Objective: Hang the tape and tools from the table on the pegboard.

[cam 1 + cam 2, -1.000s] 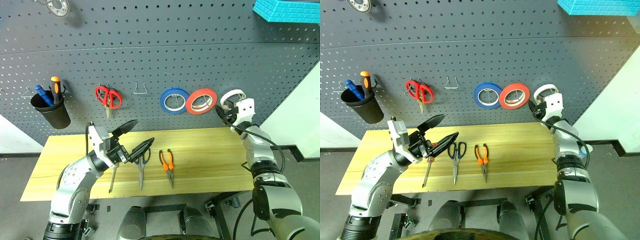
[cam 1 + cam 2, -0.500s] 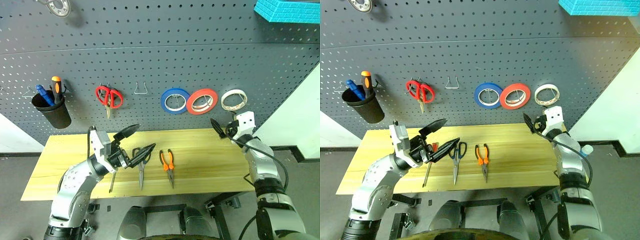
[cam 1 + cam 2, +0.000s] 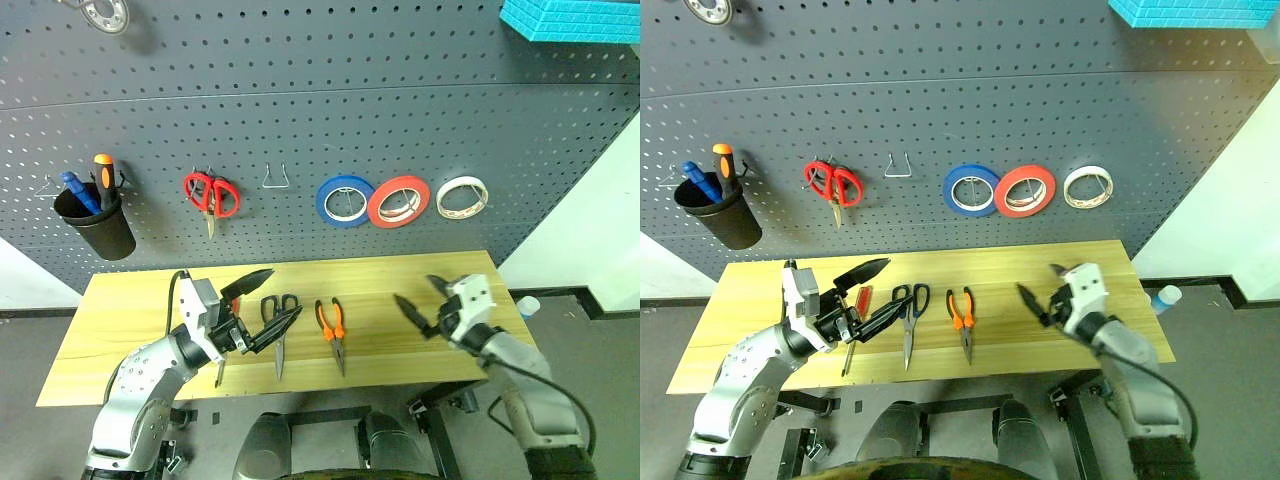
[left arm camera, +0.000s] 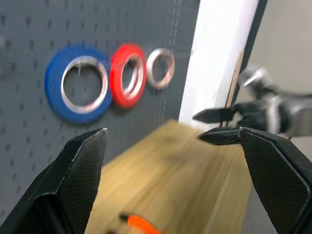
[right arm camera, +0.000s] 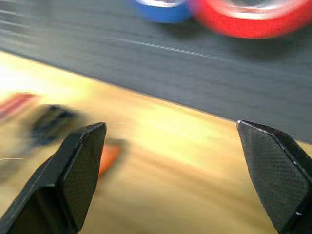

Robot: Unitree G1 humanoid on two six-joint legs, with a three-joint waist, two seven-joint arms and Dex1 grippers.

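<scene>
The whitish tape [image 3: 463, 197] hangs on the dark grey pegboard [image 3: 300, 90], to the right of the other rolls. Three tools lie on the wooden table [image 3: 130, 300]: the red-handled screwdriver [image 3: 861, 298], the dark-handled scissors [image 3: 279, 325] and the orange-and-black pliers [image 3: 331, 330]. My left gripper [image 3: 284, 292] is open and hovers well above the screwdriver and the scissors' handles, which it partly hides. My right gripper [image 3: 414, 290] is open and empty, above the table to the right of the pliers.
On the pegboard hang a blue roll [image 3: 343, 200], a red-orange roll [image 3: 399, 201], red scissors [image 3: 211, 194], a bare metal hook [image 3: 277, 178] and a black cup [image 3: 95, 222] holding blue and orange-handled tools. A cyan box [image 3: 570, 18] sits at the top right.
My right gripper has opened, left the tape hanging on the pegboard, and drawn back, down and left over the table. The left gripper has sunk slightly towards the tools.
</scene>
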